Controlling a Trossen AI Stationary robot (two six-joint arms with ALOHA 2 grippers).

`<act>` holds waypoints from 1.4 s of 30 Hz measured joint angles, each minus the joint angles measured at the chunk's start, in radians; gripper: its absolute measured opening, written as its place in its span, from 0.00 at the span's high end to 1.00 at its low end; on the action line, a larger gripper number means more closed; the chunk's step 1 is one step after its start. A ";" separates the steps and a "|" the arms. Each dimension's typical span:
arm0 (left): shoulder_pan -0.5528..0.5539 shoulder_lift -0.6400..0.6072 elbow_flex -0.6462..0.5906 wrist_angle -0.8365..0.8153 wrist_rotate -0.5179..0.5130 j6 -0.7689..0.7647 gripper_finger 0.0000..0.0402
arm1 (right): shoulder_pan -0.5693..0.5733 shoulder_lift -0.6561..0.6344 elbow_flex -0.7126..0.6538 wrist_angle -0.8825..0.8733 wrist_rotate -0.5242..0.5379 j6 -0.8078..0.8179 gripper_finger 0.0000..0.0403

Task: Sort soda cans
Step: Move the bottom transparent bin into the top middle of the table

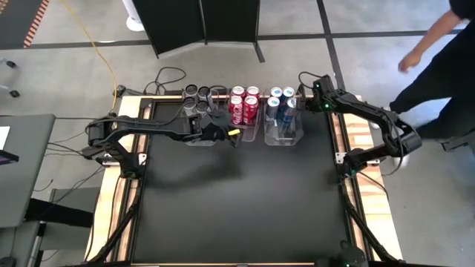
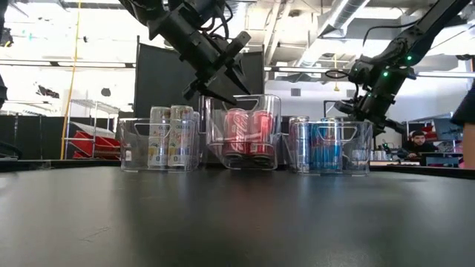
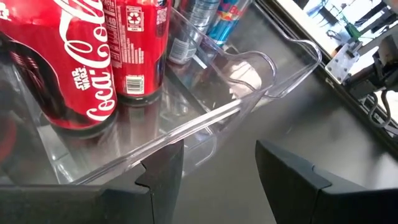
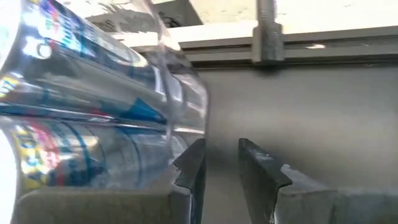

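Hovering, my left gripper (image 3: 217,180) seems to hold the clear bin's edge, the red cans (image 3: 93,56) binned just ahead. Right gripper (image 4: 221,165) sits beside the blue cans (image 4: 68,118), apparently empty. Sorting looks finished; next, withdraw.

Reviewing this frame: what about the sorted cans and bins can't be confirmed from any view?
- Dark cans: labels too small in the high view; low view shows only two, through bin glare.
- Red cans: tops cut off in the left wrist view.
- Blue-and-silver cans: blurred, too close in the right wrist view.

Four red cans (image 1: 244,104), seemingly
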 joint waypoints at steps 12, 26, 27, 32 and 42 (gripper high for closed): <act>-0.025 0.069 0.000 0.134 -0.037 0.000 0.51 | -0.012 0.024 0.000 0.024 -0.040 0.005 0.73; -0.051 0.119 0.000 0.095 -0.031 0.022 0.51 | -0.049 0.032 0.000 0.039 -0.065 -0.006 0.73; -0.051 0.119 0.000 0.089 -0.031 0.036 0.51 | -0.049 0.032 0.000 0.039 -0.066 -0.006 0.73; -0.052 0.120 0.000 0.030 0.029 0.110 0.51 | -0.049 0.032 0.000 0.039 -0.066 -0.006 0.73; -0.052 0.132 -0.002 0.037 0.090 0.094 0.34 | -0.049 0.032 0.000 0.031 -0.066 -0.003 0.73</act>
